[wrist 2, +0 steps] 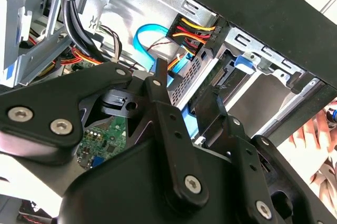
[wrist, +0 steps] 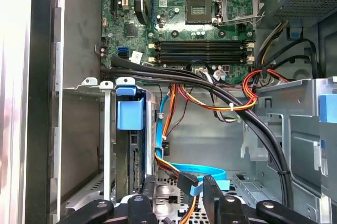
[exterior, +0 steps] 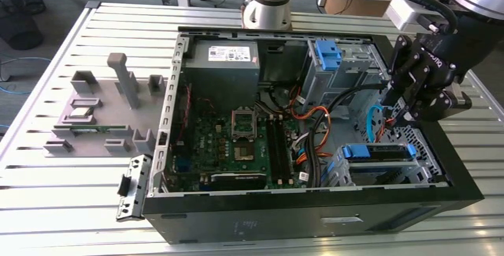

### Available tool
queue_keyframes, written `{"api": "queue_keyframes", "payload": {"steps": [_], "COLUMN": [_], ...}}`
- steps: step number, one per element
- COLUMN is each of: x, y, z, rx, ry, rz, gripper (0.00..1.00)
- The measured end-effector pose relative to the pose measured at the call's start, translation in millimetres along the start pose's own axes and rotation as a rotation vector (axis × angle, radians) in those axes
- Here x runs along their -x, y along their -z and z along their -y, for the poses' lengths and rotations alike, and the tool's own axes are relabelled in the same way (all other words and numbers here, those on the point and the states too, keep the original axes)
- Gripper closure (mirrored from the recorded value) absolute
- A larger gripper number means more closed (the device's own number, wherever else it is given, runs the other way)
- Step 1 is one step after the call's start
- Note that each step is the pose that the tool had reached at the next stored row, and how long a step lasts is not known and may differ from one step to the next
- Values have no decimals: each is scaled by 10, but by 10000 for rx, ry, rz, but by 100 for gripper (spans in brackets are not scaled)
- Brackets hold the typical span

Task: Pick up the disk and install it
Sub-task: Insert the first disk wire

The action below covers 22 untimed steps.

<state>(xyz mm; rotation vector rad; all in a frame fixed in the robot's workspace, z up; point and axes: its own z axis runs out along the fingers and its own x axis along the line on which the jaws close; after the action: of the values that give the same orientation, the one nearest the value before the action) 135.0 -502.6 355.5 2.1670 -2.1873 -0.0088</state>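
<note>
Install step judged nearly done: the disk (exterior: 379,153) sits in its blue rails inside the drive cage (exterior: 429,156) of the case (exterior: 260,223), the claw (exterior: 400,110) hangs open and empty close by, and any seating push must clear the cables (wrist: 210,89).

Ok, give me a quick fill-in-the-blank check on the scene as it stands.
1. The black gripper is ____ and holds nothing.
2. The silver rectangular hard drive sits between ____ plastic rails inside the black computer case.
3. The grey plastic fixture lies outside the case, on the exterior view's ____.
Missing words: open, blue, left.
</note>
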Motion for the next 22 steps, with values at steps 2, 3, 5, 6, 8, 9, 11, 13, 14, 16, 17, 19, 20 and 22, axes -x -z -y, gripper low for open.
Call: {"api": "queue_keyframes", "payload": {"steps": [2,3,5,6,8,9,11,13,14,16,17,19,20,22], "x": [0,0,0,1,1,1,1,2,2,2,2,2,2,3], "y": [0,0,0,0,0,0,0,0,0,0,0,0,0,0], "z": [0,0,0,0,0,0,0,0,0,0,0,0,0,0], "rx": [0,0,0,0,0,0,0,0,0,0,0,0,0,0], "ry": [0,0,0,0,0,0,0,0,0,0,0,0,0,0], "rz": [0,0,-1,0,0,-1,-1,-1,0,-1,-1,-1,-1,0], "gripper": [52,52,59,66,66,72,72,73,80,86,86,89,89,89]}}
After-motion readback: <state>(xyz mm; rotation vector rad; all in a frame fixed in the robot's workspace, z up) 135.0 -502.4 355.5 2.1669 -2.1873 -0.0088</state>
